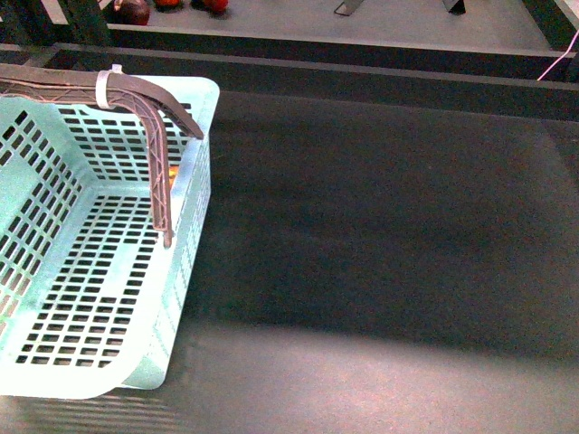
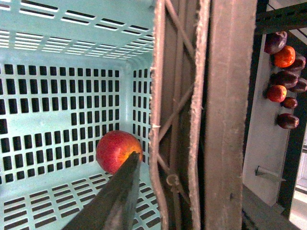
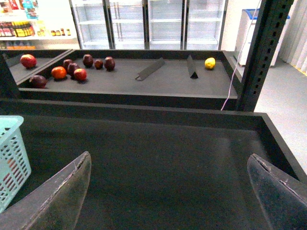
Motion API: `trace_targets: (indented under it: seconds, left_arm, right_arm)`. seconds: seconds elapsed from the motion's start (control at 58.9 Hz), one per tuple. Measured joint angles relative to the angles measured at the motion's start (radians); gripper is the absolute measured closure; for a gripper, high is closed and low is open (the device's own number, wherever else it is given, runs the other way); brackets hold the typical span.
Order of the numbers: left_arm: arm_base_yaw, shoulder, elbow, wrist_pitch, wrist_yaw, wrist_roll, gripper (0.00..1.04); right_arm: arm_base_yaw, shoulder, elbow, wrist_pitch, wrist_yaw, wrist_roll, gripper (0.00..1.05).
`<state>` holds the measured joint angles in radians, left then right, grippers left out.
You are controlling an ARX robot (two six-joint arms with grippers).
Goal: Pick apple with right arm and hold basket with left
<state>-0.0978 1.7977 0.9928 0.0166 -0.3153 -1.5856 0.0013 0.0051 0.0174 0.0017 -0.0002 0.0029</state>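
The mint-aqua basket [image 1: 194, 203] stands at the left of the dark table. Its two brownish ribbed handles [image 1: 149, 95] are raised and joined by a white tie [image 1: 106, 87]. The red apple [image 2: 115, 149] with a yellow-orange patch lies on the basket floor near a corner, seen in the left wrist view. My left gripper [image 2: 180, 163] is shut on the handles [image 2: 175, 120], above the apple. My right gripper [image 3: 169, 163] is open and empty over the bare table, with the basket's corner [image 3: 12, 153] off to one side. Neither arm shows in the front view.
A raised shelf behind the table holds dark purple-red fruits [image 3: 88, 60], orange-red fruits [image 3: 59, 72], a yellow fruit [image 3: 209, 63] and two dark dividers [image 3: 149, 69]. A black upright post [image 3: 261, 52] stands at the table's far right corner. The table has a raised rim [image 3: 144, 112].
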Motion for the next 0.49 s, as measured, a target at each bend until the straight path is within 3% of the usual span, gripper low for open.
trace_targets:
  seconds: [0.272, 0.492]
  left_arm:
    - [-0.05, -0.135, 0.018, -0.12, -0.037, 0.036, 0.07]
    - [-0.141, -0.327, 0.023, -0.161, -0.104, 0.153, 0.07]
  right_arm:
    - [0.0, 0.0, 0.0, 0.0, 0.0, 0.0, 0.09]
    - [0.0, 0.0, 0.0, 0.0, 0.0, 0.0, 0.09]
